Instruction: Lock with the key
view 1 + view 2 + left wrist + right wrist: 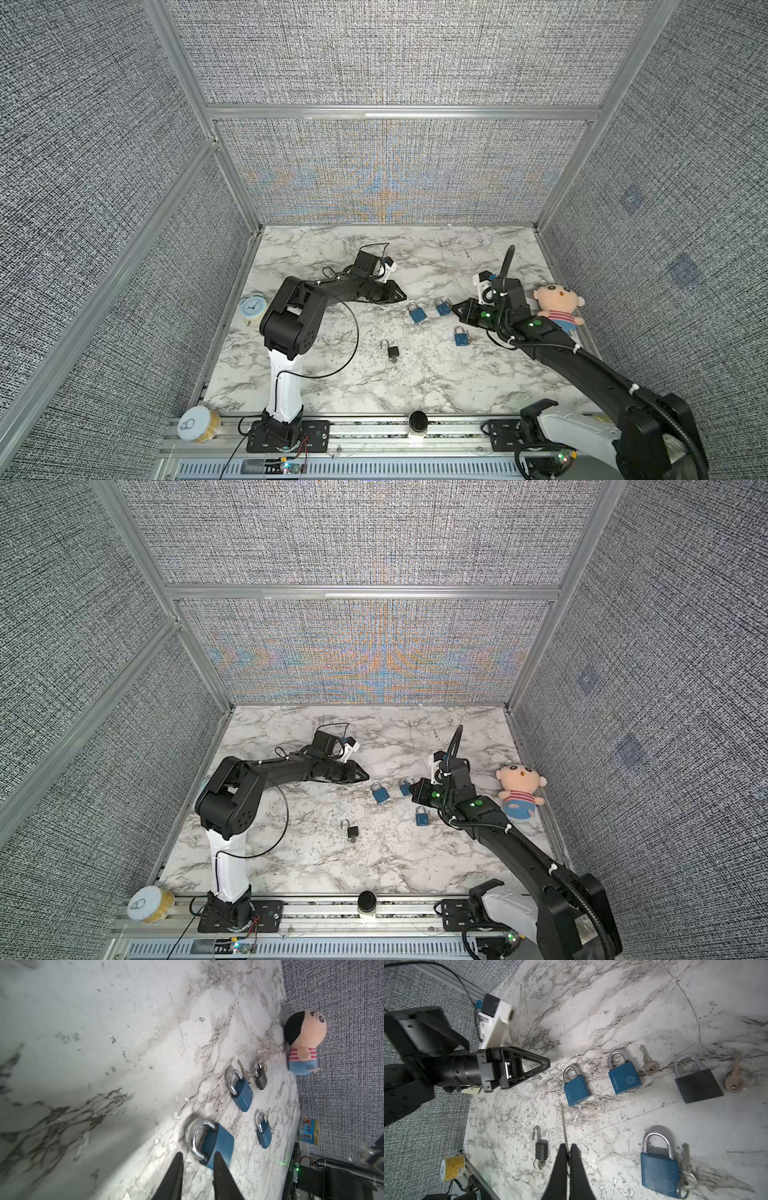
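– Marble table (415, 386), grey cloth walls, locks everywhere. Which one is ours?
– I'd say the small dark padlock (392, 351): shackle swung open, key (538, 1164) in its base, mid-table, well apart from both arms
– What could go wrong?
– The left end effector (401, 296), slightly spread and empty, is just beside a shut blue padlock (417, 313) and may grab that one. The little lock could also skid on the marble
– Poses?
– Left arm reaches low, nearly level. Right arm stretches in from the front corner, right end effector (568, 1148) pressed together
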You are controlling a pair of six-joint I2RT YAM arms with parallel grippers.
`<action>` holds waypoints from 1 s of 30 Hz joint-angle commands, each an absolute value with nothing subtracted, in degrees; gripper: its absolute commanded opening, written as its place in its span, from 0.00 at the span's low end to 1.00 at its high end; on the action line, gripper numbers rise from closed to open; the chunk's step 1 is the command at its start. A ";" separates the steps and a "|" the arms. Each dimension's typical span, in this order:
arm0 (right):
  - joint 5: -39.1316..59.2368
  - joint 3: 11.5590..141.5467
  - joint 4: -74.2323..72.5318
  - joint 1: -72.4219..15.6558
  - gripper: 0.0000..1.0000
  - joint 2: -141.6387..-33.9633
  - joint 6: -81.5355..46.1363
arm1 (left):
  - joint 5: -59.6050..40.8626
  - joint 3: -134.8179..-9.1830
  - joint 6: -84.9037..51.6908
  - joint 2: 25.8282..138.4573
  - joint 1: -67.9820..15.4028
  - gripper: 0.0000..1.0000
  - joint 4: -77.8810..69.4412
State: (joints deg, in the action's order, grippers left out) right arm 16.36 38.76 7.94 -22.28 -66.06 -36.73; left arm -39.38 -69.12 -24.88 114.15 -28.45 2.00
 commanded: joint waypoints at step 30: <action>7.38 49.49 -4.72 -29.17 0.03 -97.77 -37.49 | -22.61 -35.40 -37.27 67.55 -27.95 0.30 -18.43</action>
